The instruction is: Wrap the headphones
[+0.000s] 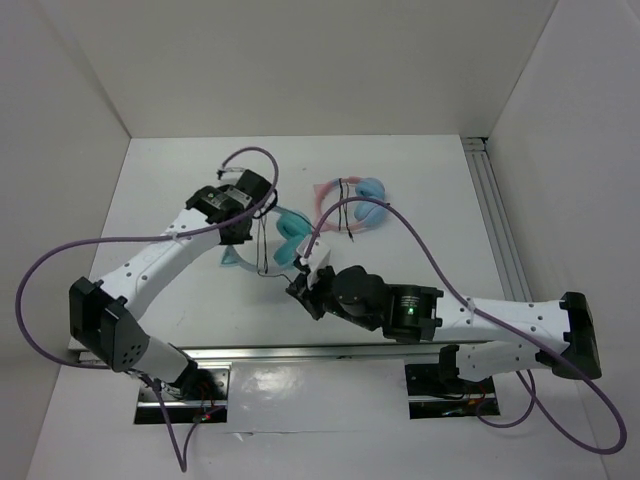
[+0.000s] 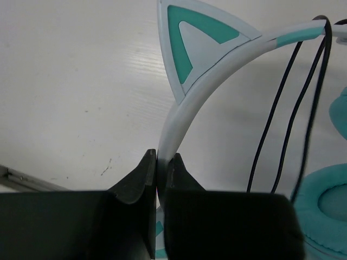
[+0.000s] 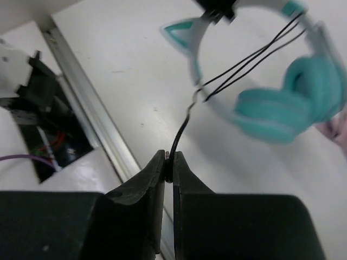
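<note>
left gripper (image 2: 161, 162) squeezed tight on the pale band of the headphones (image 2: 187, 103) | right gripper (image 3: 168, 161) pinched the thin black cord (image 3: 181, 127) | headphones were at the middle of the table (image 1: 170, 180), near the pink pair (image 1: 345, 195)

Robot lab; white enclosure walls (image 1: 300, 60); aluminium rail (image 1: 497, 215)

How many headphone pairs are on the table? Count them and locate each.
2. The teal headphones are mid-table, headband in the left gripper, cord in the right gripper. The pink-banded pair lies just right of them. None seems hidden.
</note>
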`<act>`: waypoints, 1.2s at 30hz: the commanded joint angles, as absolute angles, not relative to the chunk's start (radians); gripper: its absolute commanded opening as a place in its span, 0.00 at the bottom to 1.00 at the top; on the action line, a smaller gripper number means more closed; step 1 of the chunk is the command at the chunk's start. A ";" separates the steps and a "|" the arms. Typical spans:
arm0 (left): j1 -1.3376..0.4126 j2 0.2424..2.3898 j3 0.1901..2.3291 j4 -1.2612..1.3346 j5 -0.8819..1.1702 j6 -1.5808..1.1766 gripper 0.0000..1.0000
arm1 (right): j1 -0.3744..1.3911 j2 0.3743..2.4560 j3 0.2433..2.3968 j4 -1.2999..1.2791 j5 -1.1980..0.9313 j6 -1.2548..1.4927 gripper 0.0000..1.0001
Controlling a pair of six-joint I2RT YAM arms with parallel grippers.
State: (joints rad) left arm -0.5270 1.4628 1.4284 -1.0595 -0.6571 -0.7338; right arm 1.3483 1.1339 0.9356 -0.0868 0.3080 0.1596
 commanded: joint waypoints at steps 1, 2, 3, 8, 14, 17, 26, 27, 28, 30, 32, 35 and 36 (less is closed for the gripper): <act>-0.603 1.441 1.365 -0.913 -0.476 -0.530 0.00 | 1.350 1.126 1.005 -0.312 0.489 0.017 0.00; -0.632 1.409 1.327 -0.890 -0.421 -0.493 0.00 | 1.350 1.126 1.014 -0.336 0.542 0.005 0.00; -0.647 1.390 1.310 -0.871 -0.338 -0.467 0.00 | 1.350 1.126 1.025 -0.356 0.573 -0.006 0.00; -0.765 1.304 1.261 -0.885 -0.242 -0.404 0.00 | 1.341 1.117 1.039 -0.420 0.725 -0.031 0.00; -0.987 1.218 1.249 -1.000 -0.311 -0.520 0.00 | 1.341 1.108 1.020 -0.439 0.848 -0.041 0.00; -1.041 1.209 1.249 -1.071 -0.345 -0.544 0.00 | 1.350 1.098 1.020 -0.430 0.926 -0.041 0.00; -1.063 1.154 1.255 -1.108 -0.364 -0.575 0.00 | 1.368 1.098 1.020 -0.443 0.976 -0.041 0.03; -1.063 1.154 1.255 -1.108 -0.364 -0.575 0.00 | 1.368 1.098 1.011 -0.443 0.976 -0.041 0.04; -1.063 1.154 1.265 -1.108 -0.364 -0.575 0.00 | 1.368 1.098 1.011 -0.443 0.976 -0.041 0.05; -1.063 1.154 1.276 -1.108 -0.321 -0.562 0.00 | 1.359 1.098 1.011 -0.431 0.976 -0.031 0.08; -1.063 1.143 1.276 -1.108 -0.298 -0.548 0.00 | 1.350 1.107 1.002 -0.431 0.963 -0.031 0.16; -1.063 1.134 1.285 -1.098 -0.287 -0.538 0.00 | 1.330 1.108 1.002 -0.422 0.939 -0.031 0.23; -1.063 1.134 1.285 -1.098 -0.287 -0.538 0.00 | 1.330 1.108 1.002 -0.422 0.928 -0.031 0.28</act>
